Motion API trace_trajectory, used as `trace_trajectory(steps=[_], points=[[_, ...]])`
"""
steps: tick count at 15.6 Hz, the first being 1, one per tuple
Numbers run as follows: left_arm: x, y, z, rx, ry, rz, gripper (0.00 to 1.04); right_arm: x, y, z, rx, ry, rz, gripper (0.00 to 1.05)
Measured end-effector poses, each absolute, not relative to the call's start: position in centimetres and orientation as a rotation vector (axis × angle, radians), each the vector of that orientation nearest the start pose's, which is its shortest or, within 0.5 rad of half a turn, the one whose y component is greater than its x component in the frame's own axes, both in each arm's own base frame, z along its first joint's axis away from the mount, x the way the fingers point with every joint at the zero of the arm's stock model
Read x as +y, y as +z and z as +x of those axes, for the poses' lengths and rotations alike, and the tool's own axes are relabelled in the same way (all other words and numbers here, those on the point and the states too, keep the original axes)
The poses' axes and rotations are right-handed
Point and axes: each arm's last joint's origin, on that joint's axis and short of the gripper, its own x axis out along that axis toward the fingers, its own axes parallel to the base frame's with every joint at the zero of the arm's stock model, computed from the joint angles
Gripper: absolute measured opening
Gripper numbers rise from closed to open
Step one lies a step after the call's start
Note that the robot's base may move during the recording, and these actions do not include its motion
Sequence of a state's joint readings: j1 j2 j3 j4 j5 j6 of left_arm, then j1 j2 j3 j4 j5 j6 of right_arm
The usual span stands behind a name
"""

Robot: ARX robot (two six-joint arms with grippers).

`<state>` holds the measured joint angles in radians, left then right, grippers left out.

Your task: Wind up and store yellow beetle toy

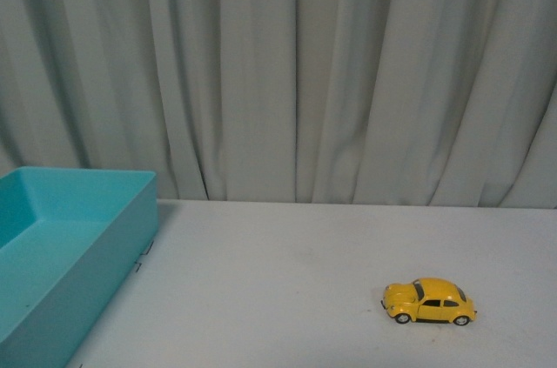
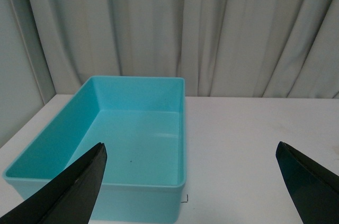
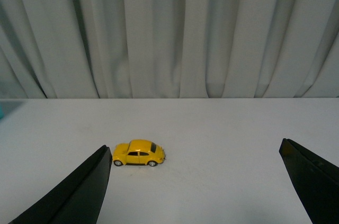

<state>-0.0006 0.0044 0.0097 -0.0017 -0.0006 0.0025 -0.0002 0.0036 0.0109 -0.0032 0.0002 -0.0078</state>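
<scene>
**One yellow toy car (image 1: pixel 429 301), one teal bin (image 1: pixel 113 272), two released claws**

The left claw (image 2: pixel 190 150) and right claw (image 3: pixel 195 147) both gape, holding nothing. The bin sits just ahead of the left claw. The yellow toy car stands on the white table (image 3: pixel 228 123), ahead of the right claw. Its long axis lies crosswise to the claw, nose toward the bin. One grey curtain (image 3: pixel 169 33) hangs beyond.

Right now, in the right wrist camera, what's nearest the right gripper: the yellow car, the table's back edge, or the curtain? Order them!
1. yellow beetle toy, just ahead of the right gripper.
2. table's back edge, beyond the toy.
3. curtain, hanging behind that edge.
</scene>
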Motion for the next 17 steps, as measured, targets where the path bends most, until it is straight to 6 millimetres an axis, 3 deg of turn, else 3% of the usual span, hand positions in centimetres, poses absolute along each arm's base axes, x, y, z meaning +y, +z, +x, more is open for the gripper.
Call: trace_trajectory(steps=[17], points=[[0.00, 16.62, 9.74, -0.002, 0.000, 0.002, 0.98, 0.00, 16.65, 9.73, -0.003, 0.000, -0.008, 0.98]])
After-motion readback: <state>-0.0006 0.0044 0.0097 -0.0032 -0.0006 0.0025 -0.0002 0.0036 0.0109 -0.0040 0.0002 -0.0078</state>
